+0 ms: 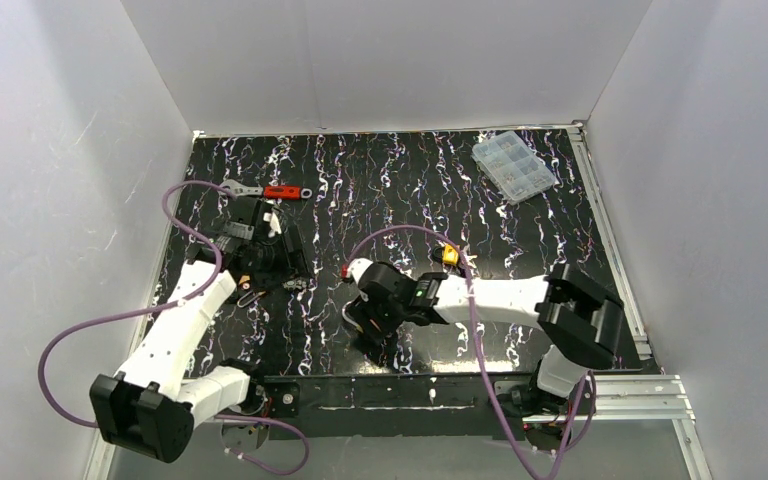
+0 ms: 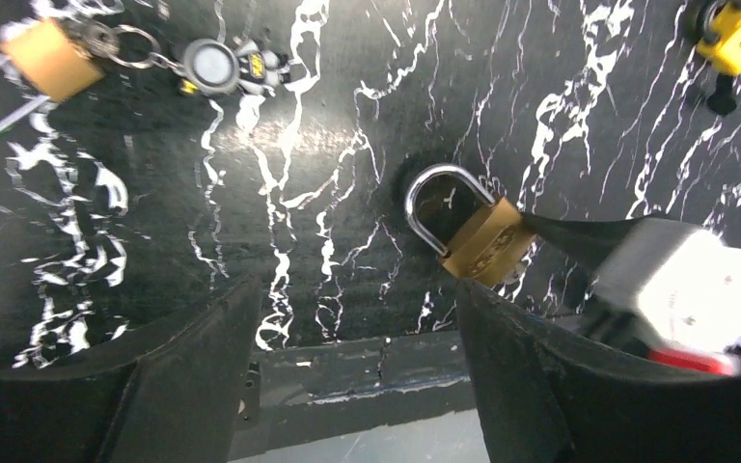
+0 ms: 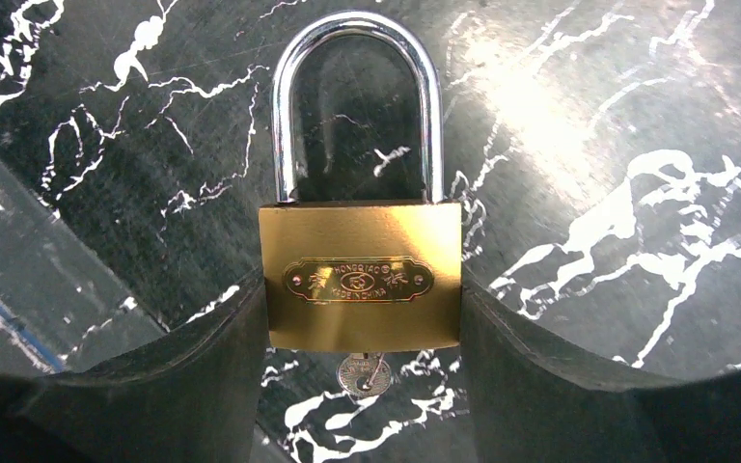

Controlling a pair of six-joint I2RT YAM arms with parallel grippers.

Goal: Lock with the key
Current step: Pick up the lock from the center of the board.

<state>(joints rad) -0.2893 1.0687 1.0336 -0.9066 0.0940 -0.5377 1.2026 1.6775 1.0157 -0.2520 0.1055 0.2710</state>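
The lock (image 3: pixel 360 275) is a brass padlock with a silver shackle that arches up and meets the body on both sides. My right gripper (image 3: pixel 362 289) is shut on its body, one finger on each side. The key (image 3: pixel 362 373) sticks out of the keyhole under the body; only its small round silvery head shows. In the left wrist view the same lock (image 2: pixel 482 241) is held just above the black marbled table (image 2: pixel 328 174). My left gripper (image 2: pixel 357 294) is open and empty, raised to the left of it. In the top view the right gripper (image 1: pixel 370 325) hides part of the lock.
A second brass padlock (image 2: pixel 48 58) with a ring and round fob (image 2: pixel 212 66) lies left of the left gripper. A yellow object (image 1: pixel 450 257) lies behind the right arm. A red-handled wrench (image 1: pixel 280 191) and a clear compartment box (image 1: pixel 515 167) lie at the back.
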